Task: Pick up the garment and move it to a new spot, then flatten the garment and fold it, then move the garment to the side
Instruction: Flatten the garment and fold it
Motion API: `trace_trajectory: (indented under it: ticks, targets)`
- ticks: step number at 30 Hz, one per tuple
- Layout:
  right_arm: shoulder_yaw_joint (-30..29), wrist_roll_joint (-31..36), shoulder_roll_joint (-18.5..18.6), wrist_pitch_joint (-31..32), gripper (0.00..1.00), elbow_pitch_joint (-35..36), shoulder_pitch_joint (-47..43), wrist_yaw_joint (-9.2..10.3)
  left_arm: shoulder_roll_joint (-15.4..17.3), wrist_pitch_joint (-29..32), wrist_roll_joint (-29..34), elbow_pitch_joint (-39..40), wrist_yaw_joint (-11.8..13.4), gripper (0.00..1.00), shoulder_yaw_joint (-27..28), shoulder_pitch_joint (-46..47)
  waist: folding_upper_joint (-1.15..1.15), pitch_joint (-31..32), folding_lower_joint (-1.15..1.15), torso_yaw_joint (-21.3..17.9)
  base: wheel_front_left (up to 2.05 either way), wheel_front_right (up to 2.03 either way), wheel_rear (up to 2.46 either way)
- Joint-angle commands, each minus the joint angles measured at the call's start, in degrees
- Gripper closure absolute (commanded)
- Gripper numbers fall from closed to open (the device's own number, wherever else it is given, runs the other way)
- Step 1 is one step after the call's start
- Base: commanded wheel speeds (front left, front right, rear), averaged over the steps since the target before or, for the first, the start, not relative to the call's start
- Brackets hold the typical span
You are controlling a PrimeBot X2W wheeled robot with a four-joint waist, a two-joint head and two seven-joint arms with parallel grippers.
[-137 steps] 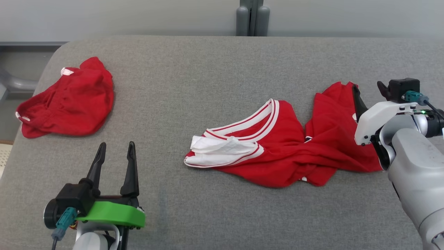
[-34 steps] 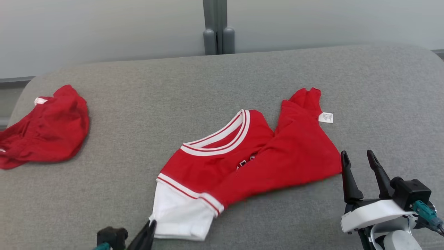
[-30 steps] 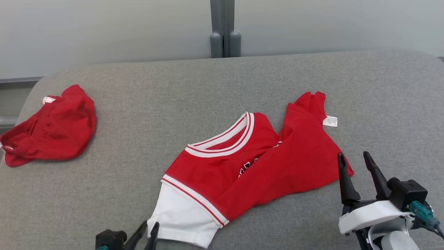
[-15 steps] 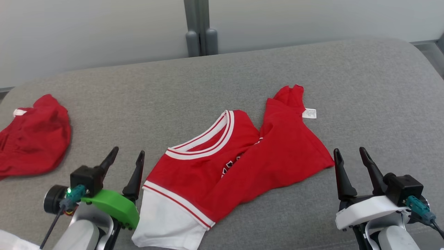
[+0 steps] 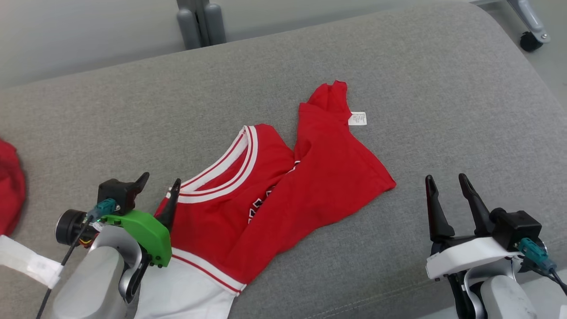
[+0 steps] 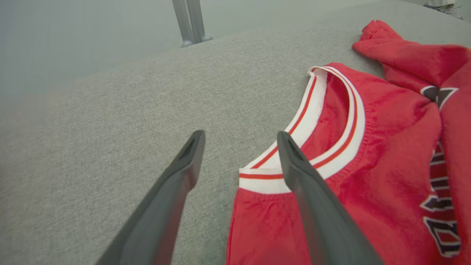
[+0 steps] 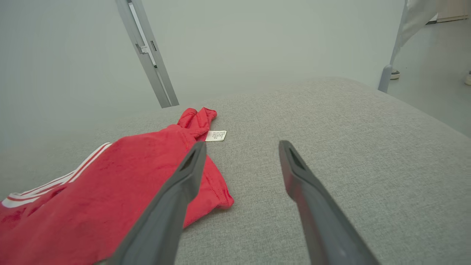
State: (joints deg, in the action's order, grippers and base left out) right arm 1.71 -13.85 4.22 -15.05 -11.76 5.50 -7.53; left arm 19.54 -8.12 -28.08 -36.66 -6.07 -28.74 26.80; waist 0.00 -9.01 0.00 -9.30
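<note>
Change: earlier the left gripper (image 5: pixel 160 181) was open by the white sleeve (image 5: pixel 186 288); it has moved, and its fingers now stand spread beside the collar (image 5: pixel 221 170). The head camera has also turned, so the whole scene sits differently in that view.
Left gripper: spread and holding nothing. In the left wrist view (image 6: pixel 241 136) one finger is over bare grey fabric and the other crosses the collar's end and the shoulder; contact cannot be told.
Right gripper: (image 5: pixel 445 179) spread and holding nothing, over bare tabletop just off the jersey's right corner. In its own wrist view (image 7: pixel 242 144) one finger overlaps the red hem.
Jersey: (image 5: pixel 310 177) red, lying loosely on the grey fabric-covered tabletop (image 5: pixel 443 110), with its lower part folded over the chest and partly covering the dark lettering (image 5: pixel 261 208).
Sleeve: white, at the near edge, under the left arm.
Care label: (image 5: pixel 357 118) white, sticking out at the far end of the jersey.
Second red garment: (image 5: pixel 11 195) at the left edge, well apart from the jersey.
</note>
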Motion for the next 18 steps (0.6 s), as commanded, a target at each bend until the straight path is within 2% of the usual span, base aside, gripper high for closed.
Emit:
trace_trajectory:
  ticks: [1,10,11,12,13,15,18]
  targets:
    - [0.0,0.4,-0.1,-0.2,0.0,0.0,1.0,0.08,-0.4,0.3,0.0,-2.0,-0.5,0.0,-0.7,1.4,0.0,-1.8,0.0,-1.7,0.0,0.0,0.0]
    - [-0.3,0.5,-0.3,-0.2,0.0,-0.3,1.7,0.08,-2.8,1.1,-0.9,-13.0,-1.4,0.0,-5.5,4.5,0.0,-2.3,0.0,-2.2,0.0,0.0,0.0]
    - [-0.4,0.7,-0.3,-0.2,0.0,-0.3,1.7,0.08,-3.0,1.1,-1.1,-13.7,-1.4,0.36,-6.2,4.6,0.0,-2.2,0.0,-2.2,0.0,0.0,0.0]
    - [-0.4,0.8,-0.3,-0.2,0.0,-0.2,1.7,0.08,-3.1,0.8,-1.3,-14.4,-1.5,0.96,-6.6,4.8,0.0,-2.1,0.0,-2.1,0.0,0.0,0.0]
    - [-0.4,0.8,-0.4,-0.2,0.0,-0.2,1.7,0.09,-3.1,0.5,-1.4,-15.0,-1.5,1.0,-7.2,5.0,0.0,-2.1,0.0,-2.1,0.0,0.0,0.0]
    - [-0.4,0.9,-0.4,-0.2,0.0,0.0,1.7,0.08,-3.2,-0.8,-1.9,-15.7,-1.4,1.0,-7.9,5.5,0.0,-1.9,0.0,-2.0,0.0,0.0,0.0]
    - [-0.6,0.9,-0.2,-0.2,0.0,0.0,1.7,0.09,-2.1,-4.7,-3.2,-16.2,-1.0,1.0,-5.7,8.0,0.0,-1.6,0.0,-1.6,0.0,0.0,0.0]
